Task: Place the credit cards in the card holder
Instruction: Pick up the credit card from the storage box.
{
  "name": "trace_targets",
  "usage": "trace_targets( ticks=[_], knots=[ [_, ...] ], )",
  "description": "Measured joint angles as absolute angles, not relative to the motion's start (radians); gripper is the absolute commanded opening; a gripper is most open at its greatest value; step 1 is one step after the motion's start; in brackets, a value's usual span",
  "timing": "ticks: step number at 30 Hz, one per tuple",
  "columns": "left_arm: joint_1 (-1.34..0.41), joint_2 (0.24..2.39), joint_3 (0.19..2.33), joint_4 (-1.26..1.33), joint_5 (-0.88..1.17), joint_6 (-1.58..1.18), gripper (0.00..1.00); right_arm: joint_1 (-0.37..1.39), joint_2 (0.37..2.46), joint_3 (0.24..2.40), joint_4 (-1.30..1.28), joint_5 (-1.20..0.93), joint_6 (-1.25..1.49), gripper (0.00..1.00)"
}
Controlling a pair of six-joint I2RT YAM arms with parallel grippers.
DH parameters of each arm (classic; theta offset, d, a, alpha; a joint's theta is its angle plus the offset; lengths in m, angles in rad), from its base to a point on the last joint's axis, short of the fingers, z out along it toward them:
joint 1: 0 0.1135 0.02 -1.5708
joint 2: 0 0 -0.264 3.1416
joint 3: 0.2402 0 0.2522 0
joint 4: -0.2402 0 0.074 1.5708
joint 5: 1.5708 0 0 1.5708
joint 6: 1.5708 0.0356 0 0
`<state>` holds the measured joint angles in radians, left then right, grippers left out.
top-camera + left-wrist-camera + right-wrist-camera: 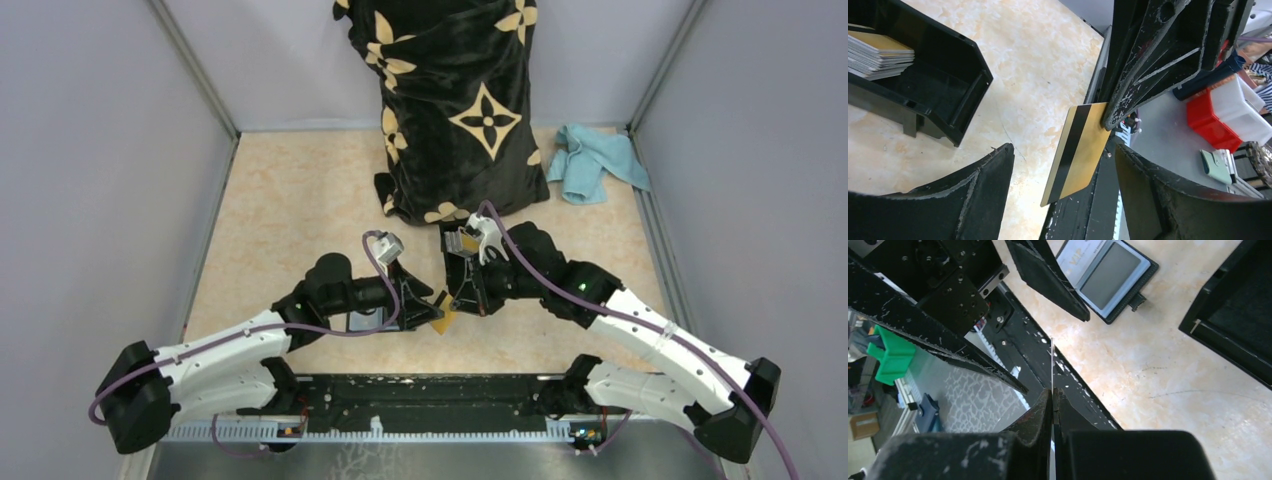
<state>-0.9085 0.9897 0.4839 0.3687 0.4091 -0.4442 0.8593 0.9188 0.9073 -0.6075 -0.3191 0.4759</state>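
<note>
My right gripper (1053, 392) is shut on an orange-gold credit card with a black stripe (1079, 150), seen edge-on in the right wrist view (1052, 360). It holds the card above the table. My left gripper (1064, 155) is open, and the card hangs between its two fingers without touching them. The right gripper's fingers (1148, 65) come down from above in the left wrist view. The black card holder (1108, 275) lies open on the table with one card in a pocket; it is partly under the left arm (363, 321). More cards (878, 52) are stacked in a rigid black box (948, 95).
The black box (458, 243) stands behind the grippers. A black cloth with gold flowers (460, 100) stands at the back centre, and a light blue rag (595, 160) lies at the back right. A black rail (430, 400) runs along the near edge. Grey walls close both sides.
</note>
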Motion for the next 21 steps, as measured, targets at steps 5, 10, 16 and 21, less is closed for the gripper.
trace_targets(
  ticks=[5, 10, 16, 21],
  knots=[
    [-0.868, 1.021, 0.484, 0.396, 0.508, -0.461, 0.65, 0.82, 0.92, 0.883, -0.577, -0.391, 0.476, 0.0],
    [-0.813, 1.036, 0.476, 0.457, 0.61, -0.505, 0.53, 0.753, 0.923, 0.852, -0.54, -0.476, 0.477, 0.0],
    [-0.76, 1.057, 0.453, 0.542, 0.712, -0.563, 0.46, 0.73, 0.967, 0.83, -0.49, -0.559, 0.477, 0.0],
    [-0.75, 1.089, 0.452, 0.568, 0.767, -0.585, 0.42, 0.728, 0.991, 0.829, -0.464, -0.601, 0.484, 0.0]
  ],
)
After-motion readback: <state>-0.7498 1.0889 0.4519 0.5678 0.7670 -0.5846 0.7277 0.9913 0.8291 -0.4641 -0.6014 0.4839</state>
